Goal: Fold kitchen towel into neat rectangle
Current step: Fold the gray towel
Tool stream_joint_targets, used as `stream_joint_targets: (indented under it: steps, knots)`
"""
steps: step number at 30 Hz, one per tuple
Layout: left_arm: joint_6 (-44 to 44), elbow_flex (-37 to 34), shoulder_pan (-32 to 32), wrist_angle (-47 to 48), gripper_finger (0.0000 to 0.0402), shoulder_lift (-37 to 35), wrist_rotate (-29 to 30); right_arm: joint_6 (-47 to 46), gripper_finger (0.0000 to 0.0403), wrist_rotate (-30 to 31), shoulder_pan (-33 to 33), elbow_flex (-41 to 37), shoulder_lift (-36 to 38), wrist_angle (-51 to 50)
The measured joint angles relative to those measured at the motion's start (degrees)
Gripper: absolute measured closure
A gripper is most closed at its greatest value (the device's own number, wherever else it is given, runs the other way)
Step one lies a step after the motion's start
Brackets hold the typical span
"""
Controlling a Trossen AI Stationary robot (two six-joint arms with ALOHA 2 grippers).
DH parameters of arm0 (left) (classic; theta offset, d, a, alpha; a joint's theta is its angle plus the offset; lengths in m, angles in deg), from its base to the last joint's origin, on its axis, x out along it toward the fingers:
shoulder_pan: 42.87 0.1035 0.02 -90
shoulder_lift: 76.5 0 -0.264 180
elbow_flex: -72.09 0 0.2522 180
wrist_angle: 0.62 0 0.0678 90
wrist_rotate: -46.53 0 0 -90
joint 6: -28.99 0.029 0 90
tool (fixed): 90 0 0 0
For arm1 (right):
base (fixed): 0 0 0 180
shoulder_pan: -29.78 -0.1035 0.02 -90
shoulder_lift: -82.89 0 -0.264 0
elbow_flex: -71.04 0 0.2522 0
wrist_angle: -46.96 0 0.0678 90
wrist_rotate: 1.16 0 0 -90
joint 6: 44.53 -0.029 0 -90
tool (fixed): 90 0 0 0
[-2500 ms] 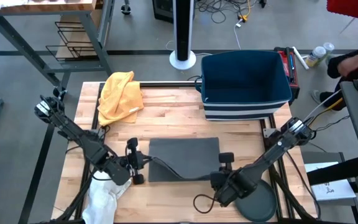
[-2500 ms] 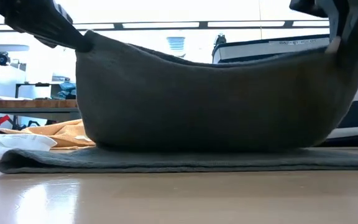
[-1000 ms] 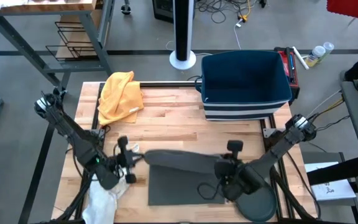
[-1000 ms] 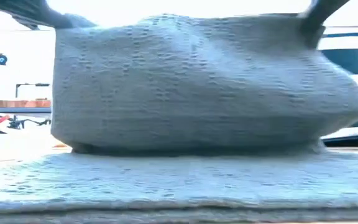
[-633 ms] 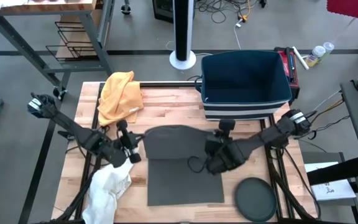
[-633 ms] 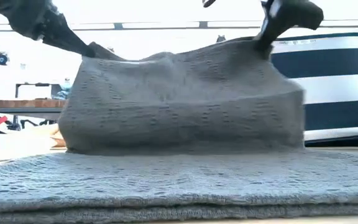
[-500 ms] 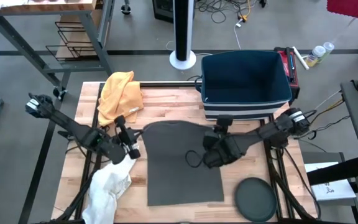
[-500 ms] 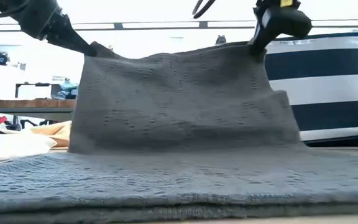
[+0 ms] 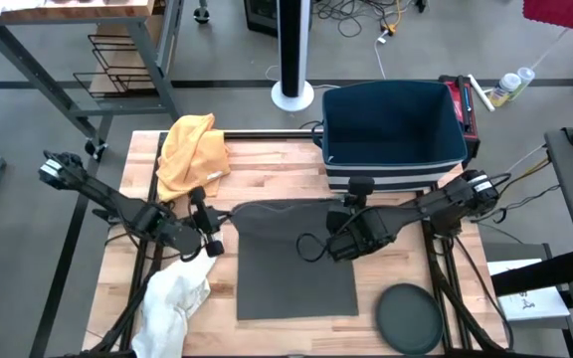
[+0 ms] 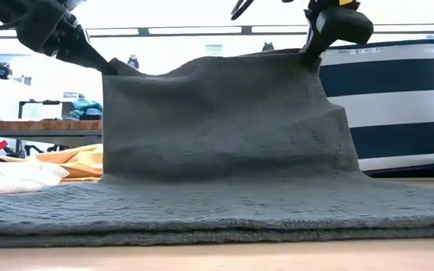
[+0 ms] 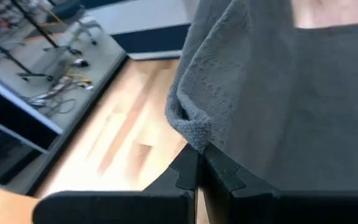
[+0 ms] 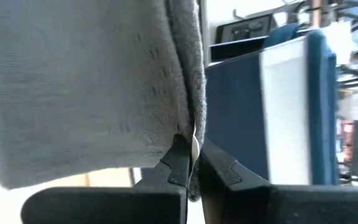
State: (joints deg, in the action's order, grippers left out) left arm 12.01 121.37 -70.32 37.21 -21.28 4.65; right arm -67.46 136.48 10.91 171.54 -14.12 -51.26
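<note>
One grey kitchen towel (image 9: 296, 273) — thick, with a fine woven, slightly nubby texture — lies partly flat on the pale wooden plank tabletop (image 9: 267, 169), its far portion lifted into a standing sheet that sags a little between two raised corners. In the low view the flat part shows stacked layers along its near edge. Two dark arms reach in from either side, both angled low toward the middle of the tabletop. The left hand (image 9: 211, 231) is pinched shut on the towel's left raised corner, the cloth bunched into a small knot at its fingertips. The right hand (image 9: 351, 214) is clamped on the right raised corner, just in front of the bin. One soft-sided navy bin (image 9: 394, 124) with white stripes stands at the far right. One crumpled yellow cloth (image 9: 193, 151) lies at the far left, one rumpled white cloth (image 9: 172, 303) at the near left — and one dark round disc (image 9: 411, 320) near right.
</note>
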Motion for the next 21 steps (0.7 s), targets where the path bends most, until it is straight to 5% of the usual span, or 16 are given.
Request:
stream_joint_targets:
  steps: [21]
  knots:
    - [-6.24,0.82,-10.58,-8.91,0.0401,4.8,-15.51,-10.79,0.0394,-10.6,-11.9,-6.32,1.33,4.86]
